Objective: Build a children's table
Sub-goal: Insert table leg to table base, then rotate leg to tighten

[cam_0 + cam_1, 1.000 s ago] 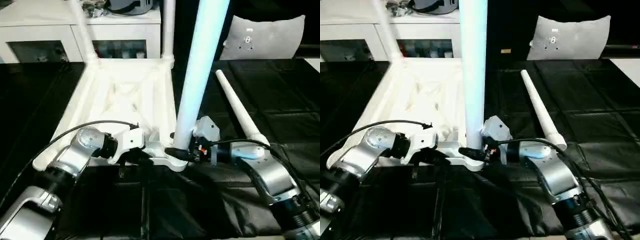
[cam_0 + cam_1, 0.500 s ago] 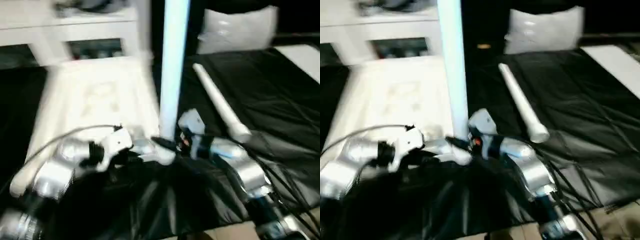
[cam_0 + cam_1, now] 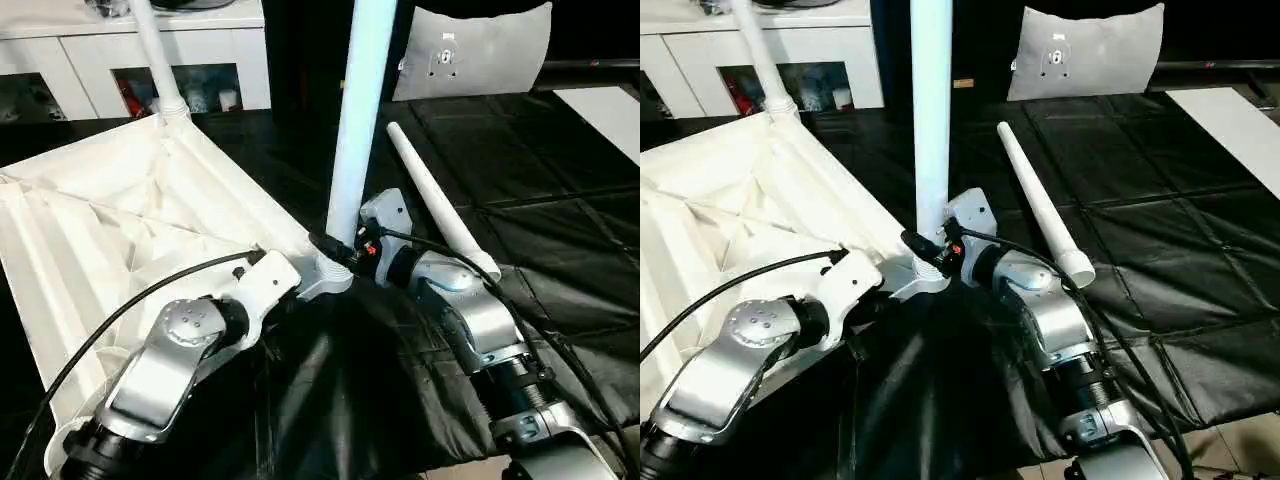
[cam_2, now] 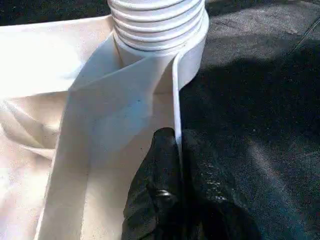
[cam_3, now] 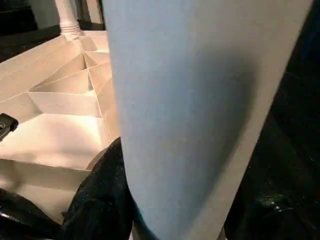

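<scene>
Left wrist view shows the left gripper (image 4: 179,165) pinching the thin raised rim of the tabletop (image 3: 120,215) between its two black fingers (image 4: 155,187), pressed together just below a ribbed corner socket (image 4: 157,25). At that same near-right corner the right gripper (image 3: 335,250) grips the base of an upright leg (image 3: 358,110) standing in the socket, one finger on each side of the tube, as the right wrist view shows with the leg (image 5: 200,110) close against the lens. The tabletop lies upside down, its ribbed underside up, turned at an angle so the held corner points toward the right arm; a second leg (image 3: 152,50) stands in its far corner. A third leg (image 3: 440,205) lies loose on the black cloth (image 3: 560,230) to the right, near the right forearm and apart from the tabletop. The cloth covers the work surface, creased, with a grid of seams. Beyond it stand a white cabinet (image 3: 90,60) at far left and a pale cushion (image 3: 470,50) at far right. The upright legs are cut off by the frame's top edge, and the tabletop's left part runs out of frame
</scene>
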Controlling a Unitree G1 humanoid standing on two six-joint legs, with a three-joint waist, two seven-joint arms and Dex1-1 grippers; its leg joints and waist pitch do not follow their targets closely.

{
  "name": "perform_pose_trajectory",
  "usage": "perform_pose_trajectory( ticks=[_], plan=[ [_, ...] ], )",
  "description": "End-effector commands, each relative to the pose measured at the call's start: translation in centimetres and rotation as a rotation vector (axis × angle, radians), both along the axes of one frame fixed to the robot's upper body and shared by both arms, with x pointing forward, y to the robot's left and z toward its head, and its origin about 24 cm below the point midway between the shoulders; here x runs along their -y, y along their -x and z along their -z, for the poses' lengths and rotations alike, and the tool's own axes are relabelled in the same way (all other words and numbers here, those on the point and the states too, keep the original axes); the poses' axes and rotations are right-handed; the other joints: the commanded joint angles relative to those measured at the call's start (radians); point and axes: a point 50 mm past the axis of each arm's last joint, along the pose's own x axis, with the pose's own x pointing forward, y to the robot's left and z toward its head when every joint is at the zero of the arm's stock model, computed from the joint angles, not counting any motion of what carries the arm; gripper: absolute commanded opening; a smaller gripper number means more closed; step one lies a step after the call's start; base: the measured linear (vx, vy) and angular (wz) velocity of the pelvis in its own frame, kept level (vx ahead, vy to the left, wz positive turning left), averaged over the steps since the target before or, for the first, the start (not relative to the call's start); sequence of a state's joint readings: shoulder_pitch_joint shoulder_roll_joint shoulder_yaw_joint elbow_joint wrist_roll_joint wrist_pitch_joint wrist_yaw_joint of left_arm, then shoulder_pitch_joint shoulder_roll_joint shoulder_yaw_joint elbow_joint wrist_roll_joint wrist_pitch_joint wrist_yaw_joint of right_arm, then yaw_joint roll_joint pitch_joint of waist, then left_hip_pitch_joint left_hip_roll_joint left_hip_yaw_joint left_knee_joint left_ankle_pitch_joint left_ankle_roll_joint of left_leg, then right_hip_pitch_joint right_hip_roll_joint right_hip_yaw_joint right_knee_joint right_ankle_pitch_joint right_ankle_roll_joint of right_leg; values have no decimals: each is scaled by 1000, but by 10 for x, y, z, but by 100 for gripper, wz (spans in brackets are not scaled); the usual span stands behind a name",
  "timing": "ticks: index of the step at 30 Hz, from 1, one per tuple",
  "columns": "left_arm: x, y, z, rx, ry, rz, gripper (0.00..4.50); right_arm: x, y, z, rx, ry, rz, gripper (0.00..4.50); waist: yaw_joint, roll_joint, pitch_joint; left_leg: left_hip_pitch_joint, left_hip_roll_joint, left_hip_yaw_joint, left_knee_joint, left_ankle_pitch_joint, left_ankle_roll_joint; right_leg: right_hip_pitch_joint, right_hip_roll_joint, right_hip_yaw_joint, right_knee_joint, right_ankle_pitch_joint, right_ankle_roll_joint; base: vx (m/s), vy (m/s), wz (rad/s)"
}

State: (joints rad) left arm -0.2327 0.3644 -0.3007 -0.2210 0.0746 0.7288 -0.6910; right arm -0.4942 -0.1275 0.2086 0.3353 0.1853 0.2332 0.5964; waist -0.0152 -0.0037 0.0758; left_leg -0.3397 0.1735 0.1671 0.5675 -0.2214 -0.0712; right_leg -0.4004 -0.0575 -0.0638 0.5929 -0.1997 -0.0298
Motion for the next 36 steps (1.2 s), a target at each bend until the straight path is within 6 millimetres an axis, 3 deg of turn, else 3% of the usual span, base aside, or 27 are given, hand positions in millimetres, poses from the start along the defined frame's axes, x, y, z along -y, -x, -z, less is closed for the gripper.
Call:
perform_pose_trajectory(
  ticks=[1, 2, 3, 4, 6, 10, 16, 19, 20, 22, 27, 36],
  plan=[
    [11, 5, 0, -12, 10, 67, 0, 5, 11, 45, -208, 87, 28, 262, 9, 9, -31, -16, 54, -18, -71, -189, 56, 44, -82, 61, -87, -317, -204, 0, 0, 0],
    [8, 3, -1, -7, 9, 59, 0, 5, 11, 45, -204, 86, 33, 280, 14, 16, -33, -12, 54, -17, -69, -183, 54, 41, -83, 64, -88, -304, -208, 0, 0, 0],
    [7, 2, -2, -3, 7, 55, 0, 5, 10, 45, -201, 85, 36, 280, 14, 12, -36, -13, 55, -17, -68, -168, 54, 45, -82, 63, -84, -276, -212, 0, 0, 0],
    [3, -1, -2, 6, 3, 52, 0, 7, 10, 44, -197, 81, 42, 305, 20, 22, -37, -16, 54, -18, -67, -128, 60, 48, -81, 61, -73, -200, -226, 0, 0, 0],
    [2, -2, -2, 4, 2, 52, 0, 7, 9, 44, -195, 81, 44, 310, 20, 17, -40, -16, 53, -15, -63, -98, 68, 51, -80, 60, -69, -134, -246, 0, 0, 0],
    [-6, -7, -3, 5, -8, 80, 0, 14, 10, 43, -158, 94, 44, 350, 28, 20, -45, -16, 50, -13, -56, -49, 84, 57, -78, 59, -58, -40, -272, 0, 0, 0],
    [-19, -15, -4, 37, -3, 198, 0, 34, 30, 38, -112, 77, -85, 390, 49, 25, -46, -12, 54, -11, -53, -37, 114, 56, -78, 57, -55, -22, -258, 0, 0, 0],
    [-25, -17, -4, 35, -30, 266, 0, 45, 38, 36, -97, 86, -126, 427, 53, 25, -47, -12, 54, -12, -51, -39, 107, 59, -78, 57, -52, -17, -262, 0, 0, 0],
    [-28, -18, -4, 34, -34, 320, 0, 53, 42, 33, -84, 90, -145, 432, 53, 30, -48, -12, 54, -12, -51, -43, 108, 59, -79, 56, -52, -14, -263, 0, 0, 0],
    [-30, -19, -4, 31, -31, 347, 0, 58, 44, 31, -74, 91, -155, 442, 54, 25, -49, -13, 52, -12, -49, -41, 111, 62, -80, 57, -51, -3, -264, 0, 0, 0],
    [-31, -20, -5, -1, 15, 477, 0, 73, 49, 14, -33, 76, -218, 442, 56, 29, -48, -13, 53, -12, -47, -45, 115, 61, -82, 57, -51, -21, -272, 0, 0, 0],
    [-29, -19, -2, -25, 13, 618, 0, 69, 45, 0, 23, 102, -293, 442, 75, 31, -52, -8, 58, -11, -42, -18, 115, 59, -84, 57, -39, 23, -291, 0, 0, 0]
  ],
)
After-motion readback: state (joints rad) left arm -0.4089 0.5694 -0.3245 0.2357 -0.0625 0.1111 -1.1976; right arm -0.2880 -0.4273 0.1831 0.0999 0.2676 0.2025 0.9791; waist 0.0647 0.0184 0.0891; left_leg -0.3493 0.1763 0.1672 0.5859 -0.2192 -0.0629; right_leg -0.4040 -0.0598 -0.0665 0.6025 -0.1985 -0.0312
